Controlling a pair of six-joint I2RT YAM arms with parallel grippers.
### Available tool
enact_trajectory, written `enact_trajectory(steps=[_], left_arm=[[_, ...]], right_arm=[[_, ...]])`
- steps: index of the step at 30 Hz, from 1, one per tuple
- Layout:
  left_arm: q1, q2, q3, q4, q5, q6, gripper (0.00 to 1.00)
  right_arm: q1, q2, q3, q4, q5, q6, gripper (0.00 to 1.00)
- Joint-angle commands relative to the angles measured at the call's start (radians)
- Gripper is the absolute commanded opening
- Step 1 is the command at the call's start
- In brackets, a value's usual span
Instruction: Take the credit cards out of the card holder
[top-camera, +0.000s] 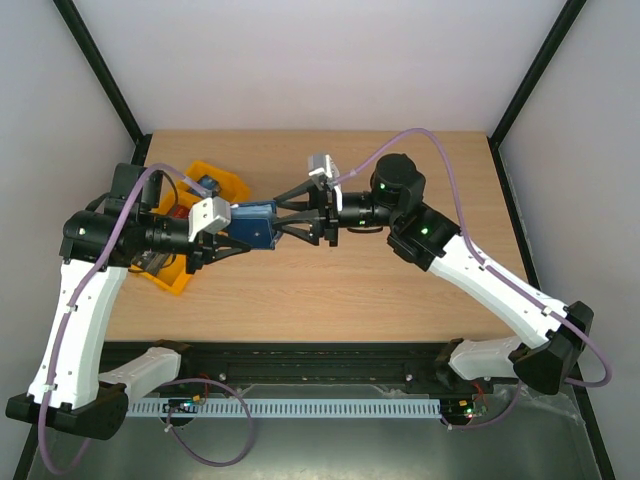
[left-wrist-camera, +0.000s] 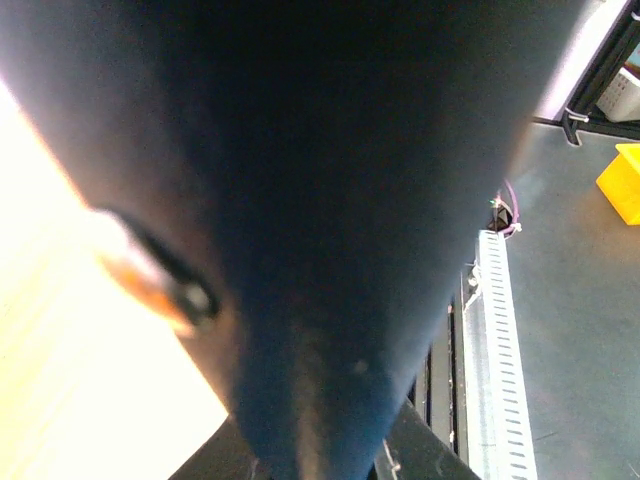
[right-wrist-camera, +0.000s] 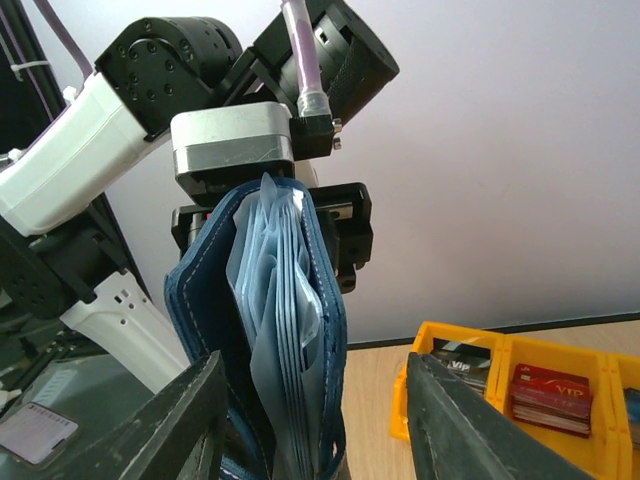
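The navy-blue card holder (top-camera: 252, 226) hangs between the two arms above the table's left half. My left gripper (top-camera: 220, 240) is shut on its left end. In the left wrist view the holder's dark outside (left-wrist-camera: 330, 200) fills the frame, with its snap (left-wrist-camera: 192, 296) at the left. In the right wrist view the holder (right-wrist-camera: 285, 330) stands edge-on, slightly spread, showing light blue pockets. My right gripper (right-wrist-camera: 315, 368) is open, one finger on each side of the holder's free end, not clamped. A dark grey "VIP" card (right-wrist-camera: 463, 362) lies in the orange tray. The white card is not visible.
The orange three-compartment tray (top-camera: 176, 282) sits on the table under my left arm; it also shows in the right wrist view (right-wrist-camera: 500, 350). A red card lettered "VIP" (right-wrist-camera: 548, 392) lies in its middle compartment. Black frame posts stand at the table's back corners.
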Motion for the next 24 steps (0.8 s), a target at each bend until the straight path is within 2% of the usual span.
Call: enact_trajectory(steps=[1,4,11,17,20,21,22,23,24], left_arm=[[-0.007,0.0,-0.011,0.003,0.017,0.025,0.02],[-0.008,0.0,-0.011,0.004,0.019,0.025,0.02],[-0.01,-0.003,-0.015,-0.011,0.024,0.051,0.02],[-0.01,-0.008,-0.024,-0.026,0.028,0.084,0.02],[-0.01,-0.007,-0.032,-0.026,0.028,0.09,0.02],[-0.01,-0.007,-0.031,-0.026,0.029,0.09,0.02],[-0.01,-0.007,-0.03,-0.022,0.029,0.087,0.02],[-0.01,-0.009,-0.029,-0.009,0.026,0.073,0.09],[-0.01,-0.012,-0.03,0.009,0.019,0.047,0.25]], right_arm=[[0.023,0.026,0.026,0.002,-0.005,-0.024,0.5],[0.042,0.046,0.051,-0.057,-0.009,-0.067,0.54],[0.062,0.069,0.063,-0.061,-0.011,-0.071,0.51],[0.063,0.069,0.06,-0.057,-0.049,-0.074,0.22],[0.063,0.068,0.062,-0.05,-0.05,-0.067,0.11],[0.063,0.07,0.064,-0.052,-0.045,-0.061,0.04],[0.062,0.072,0.066,-0.054,-0.034,-0.056,0.02],[0.063,0.073,0.068,-0.055,-0.018,-0.048,0.02],[0.062,0.073,0.066,-0.057,0.007,-0.041,0.02]])
